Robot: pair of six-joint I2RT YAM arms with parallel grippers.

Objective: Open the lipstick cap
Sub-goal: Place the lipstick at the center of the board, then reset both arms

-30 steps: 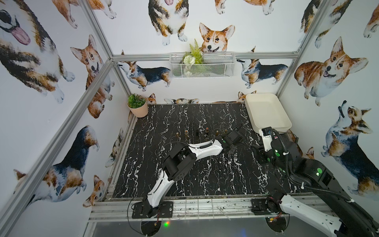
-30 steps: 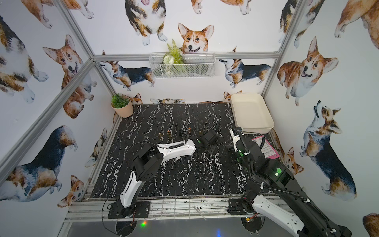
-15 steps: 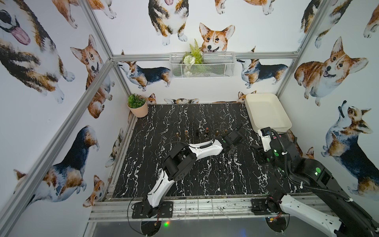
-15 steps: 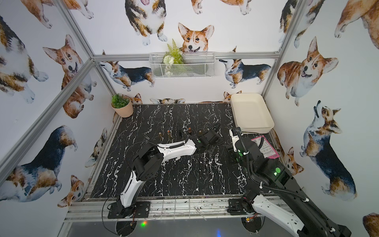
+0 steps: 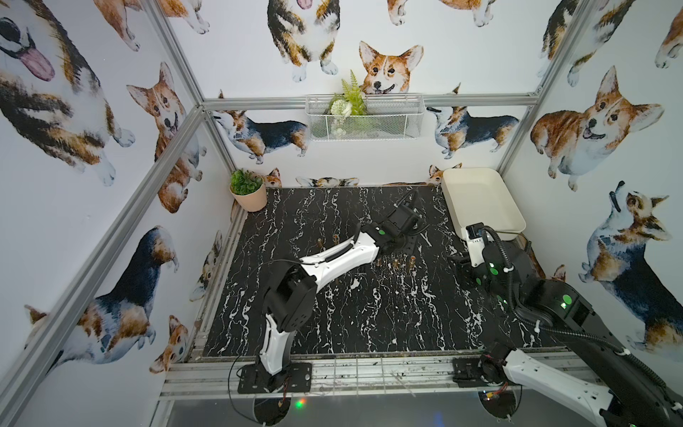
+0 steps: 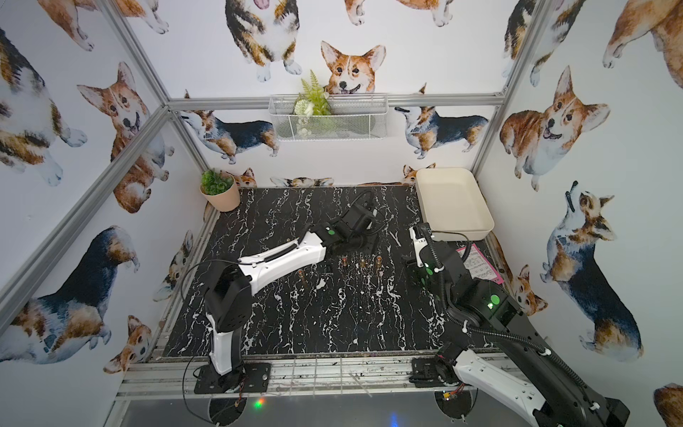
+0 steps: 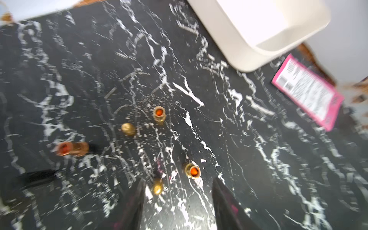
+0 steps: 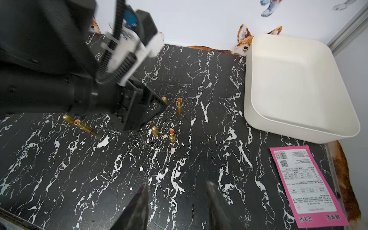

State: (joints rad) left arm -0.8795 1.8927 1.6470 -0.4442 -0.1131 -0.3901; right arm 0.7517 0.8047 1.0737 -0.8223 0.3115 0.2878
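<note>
Jaws of the left gripper (image 7: 178, 180) released and spread wide, clasping nothing, poised over the black, white-veined marble-look desk (image 7: 258, 159). Seen through that gap, near one dark finger (image 7: 135, 203), one small gold dome-topped lipstick cap (image 7: 157, 188) standing loose on the desk; just beside it, one gold lipstick tube (image 7: 192, 171) with its orange-red stick bared. Farther out, a second such cap (image 7: 128, 129) near a second bared tube (image 7: 159, 114), then a third bared tube (image 7: 70, 149), blurred in the left wrist view. Counted across the views: at least four bared tubes and four loose caps in all, one cap (image 8: 67, 119) close against one tube, touching or not impossible to tell; all these pieces grouped near mid-desk. All these tubes uncapped. Jaws of the right gripper (image 8: 176, 184) also released, nothing between its two dark fingers (image 8: 139, 207), poised above bare desk, well apart from the tubes. Beyond, one cream rounded-rectangle plastic tub (image 8: 298, 129) at the desk's far right corner, and one pink printed paper slip (image 8: 306, 185) flat on the desk just beside the tub's near wall. At the far left corner, in a top view, one green plant (image 5: 244, 182) in a peach pot (image 5: 253, 201); on the rear wall, one white wire basket (image 5: 391, 125) with fern sprigs (image 5: 353, 98). Corgi prints across all three walls.
</note>
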